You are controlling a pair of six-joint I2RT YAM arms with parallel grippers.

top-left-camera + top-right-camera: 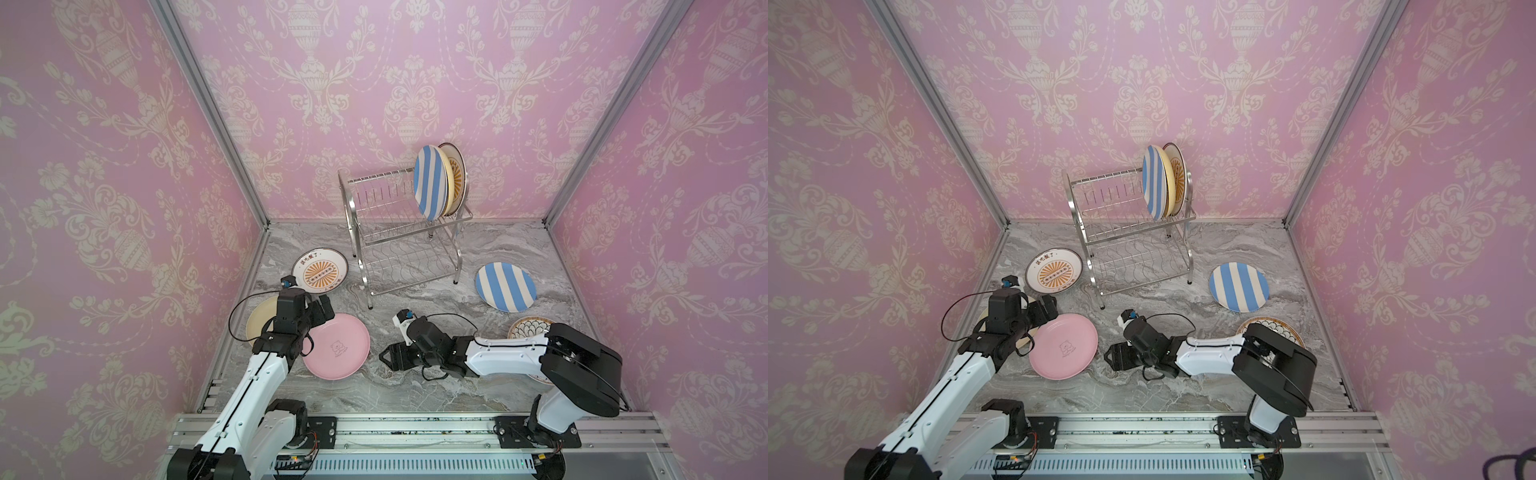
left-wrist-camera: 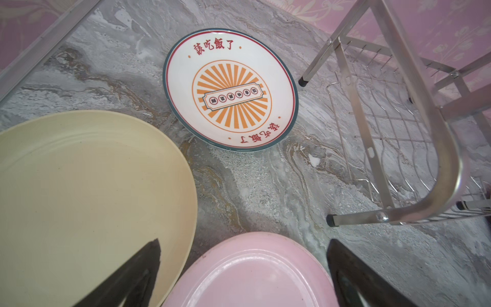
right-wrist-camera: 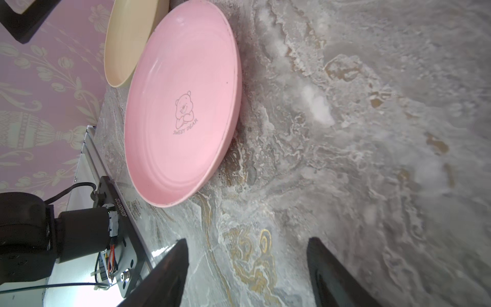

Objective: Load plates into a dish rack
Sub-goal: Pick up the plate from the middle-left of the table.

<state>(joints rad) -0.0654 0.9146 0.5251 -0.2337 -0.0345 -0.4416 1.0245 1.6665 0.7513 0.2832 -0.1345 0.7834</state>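
Note:
The chrome dish rack [image 1: 401,237] stands at the back. Its upper shelf holds a blue-striped plate [image 1: 430,183], a yellow plate [image 1: 447,174] and a sunburst plate [image 1: 458,178], all upright. Flat on the table lie a sunburst plate [image 1: 319,271], a cream plate [image 1: 258,320], a pink plate [image 1: 338,345], a striped plate [image 1: 505,286] and a petal-patterned plate [image 1: 527,328], partly under the right arm. My left gripper [image 2: 244,240] hangs open above the pink plate's [image 2: 252,273] far rim, one finger over the cream plate [image 2: 79,191]. My right gripper [image 3: 247,240] is open and empty, low over the table right of the pink plate [image 3: 183,106].
Pink patterned walls close in the marble table [image 1: 415,386] on three sides. A metal rail [image 1: 415,428] with both arm bases runs along the front edge. The rack's near leg [image 2: 332,220] stands close to the left gripper.

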